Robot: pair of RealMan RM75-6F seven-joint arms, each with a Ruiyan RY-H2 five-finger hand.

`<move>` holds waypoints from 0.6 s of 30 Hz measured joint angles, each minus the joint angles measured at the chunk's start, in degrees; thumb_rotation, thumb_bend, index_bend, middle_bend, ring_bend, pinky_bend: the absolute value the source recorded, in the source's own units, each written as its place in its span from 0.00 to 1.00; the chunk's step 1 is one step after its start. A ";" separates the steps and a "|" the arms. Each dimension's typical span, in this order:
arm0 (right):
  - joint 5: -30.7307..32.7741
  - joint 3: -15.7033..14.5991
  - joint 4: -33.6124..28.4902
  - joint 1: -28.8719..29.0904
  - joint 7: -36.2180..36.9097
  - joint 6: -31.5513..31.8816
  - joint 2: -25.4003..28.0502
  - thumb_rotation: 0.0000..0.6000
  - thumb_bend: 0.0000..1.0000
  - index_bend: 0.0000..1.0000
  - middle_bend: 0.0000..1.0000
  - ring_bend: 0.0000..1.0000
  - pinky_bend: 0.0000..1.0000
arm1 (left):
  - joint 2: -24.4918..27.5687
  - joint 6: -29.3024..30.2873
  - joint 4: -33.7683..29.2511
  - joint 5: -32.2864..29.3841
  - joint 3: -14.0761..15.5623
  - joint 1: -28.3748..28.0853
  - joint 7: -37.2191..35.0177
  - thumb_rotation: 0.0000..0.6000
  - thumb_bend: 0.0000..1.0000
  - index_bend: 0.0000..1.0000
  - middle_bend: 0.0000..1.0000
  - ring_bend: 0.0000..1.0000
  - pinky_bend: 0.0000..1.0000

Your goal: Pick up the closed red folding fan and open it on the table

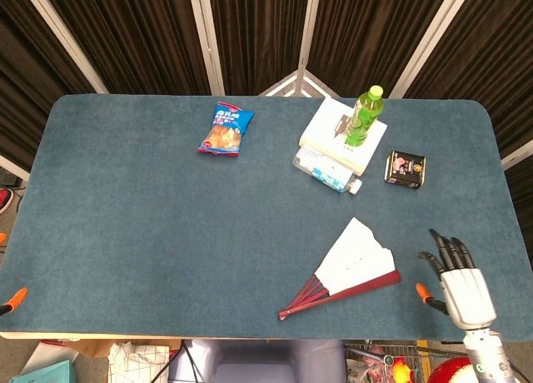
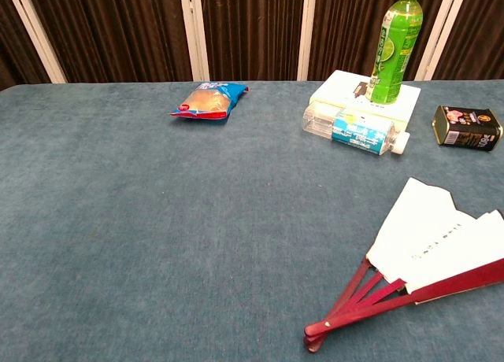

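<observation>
Red folding fan [image 1: 350,271] lies partly spread on the bench [image 1: 150,225], near-right area, ribs pointing near-left. Right hand [image 1: 456,281] sits just right of it, apart, fingers extended, holding nothing. Left hand [image 1: 12,300] barely visible at the near-left edge; state undeterminable.
</observation>
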 measured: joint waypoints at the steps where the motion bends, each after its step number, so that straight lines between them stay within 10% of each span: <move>1: -0.29 -0.14 0.40 0.17 0.13 -0.08 -0.30 1.00 0.27 0.40 0.06 0.15 0.12 | 0.03 -0.06 -0.07 0.07 0.05 -0.02 -0.11 1.00 0.07 0.12 0.00 0.00 0.00; 18: -3.95 -2.75 10.11 1.17 1.20 0.14 -8.81 1.00 0.27 0.44 0.06 0.16 0.12 | 0.26 -0.80 -0.17 -1.01 -0.28 -0.28 -0.40 1.00 0.07 0.12 0.00 0.00 0.00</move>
